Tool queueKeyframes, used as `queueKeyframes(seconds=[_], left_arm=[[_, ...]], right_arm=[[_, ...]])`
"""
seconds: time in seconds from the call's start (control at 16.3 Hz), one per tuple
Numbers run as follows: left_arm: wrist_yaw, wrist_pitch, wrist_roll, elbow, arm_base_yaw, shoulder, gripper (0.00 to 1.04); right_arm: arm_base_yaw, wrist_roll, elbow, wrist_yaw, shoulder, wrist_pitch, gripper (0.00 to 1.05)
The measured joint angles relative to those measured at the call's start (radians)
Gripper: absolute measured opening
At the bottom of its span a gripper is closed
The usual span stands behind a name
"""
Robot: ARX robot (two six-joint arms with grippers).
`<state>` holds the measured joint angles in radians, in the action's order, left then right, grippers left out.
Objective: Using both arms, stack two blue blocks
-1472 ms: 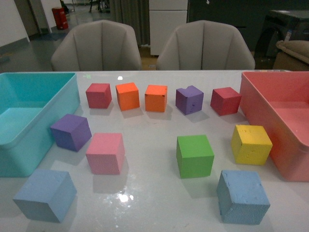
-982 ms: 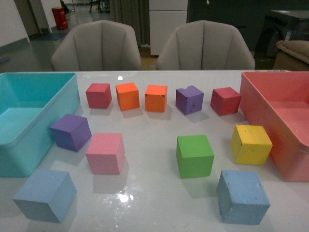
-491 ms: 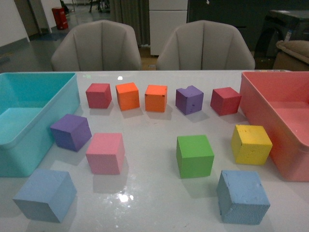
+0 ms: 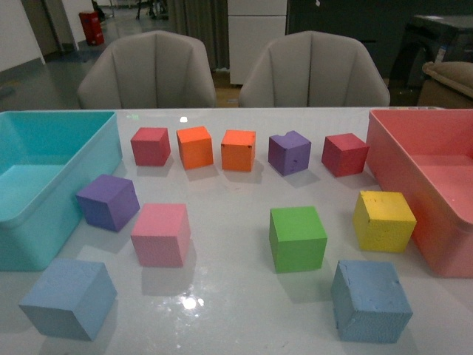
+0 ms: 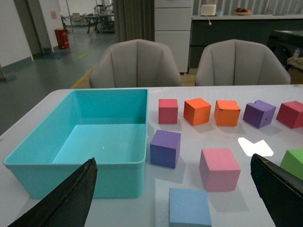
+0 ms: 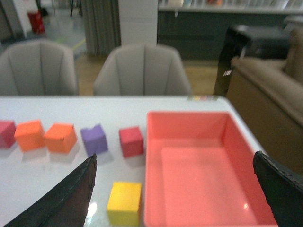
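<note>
Two pale blue blocks lie at the near edge of the white table: one at the near left, one at the near right. The left one also shows in the left wrist view, lying between the open fingers of my left gripper, which is raised above the table and empty. My right gripper is open and empty, raised over the pink bin; no blue block shows in its view. Neither arm shows in the front view.
A turquoise bin stands at the left, a pink bin at the right. Red, orange, purple, pink, green and yellow cubes lie scattered between them. Two grey chairs stand behind the table.
</note>
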<state>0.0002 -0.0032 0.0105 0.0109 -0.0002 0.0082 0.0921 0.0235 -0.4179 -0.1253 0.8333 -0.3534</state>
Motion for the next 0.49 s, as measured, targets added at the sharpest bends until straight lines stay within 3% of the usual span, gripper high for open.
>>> queueKeyframes(seconds=[0.18, 0.49], left_arm=[[0.0, 0.0, 0.0, 0.0, 0.0, 0.0, 0.98], [0.0, 0.0, 0.0, 0.0, 0.0, 0.0, 0.98]], right_arm=[[0.101, -0.075, -0.159, 0.006, 0.442, 0.069, 0.98], [0.224, -0.174, -0.19, -0.01, 0.786, 0.082, 0.98]])
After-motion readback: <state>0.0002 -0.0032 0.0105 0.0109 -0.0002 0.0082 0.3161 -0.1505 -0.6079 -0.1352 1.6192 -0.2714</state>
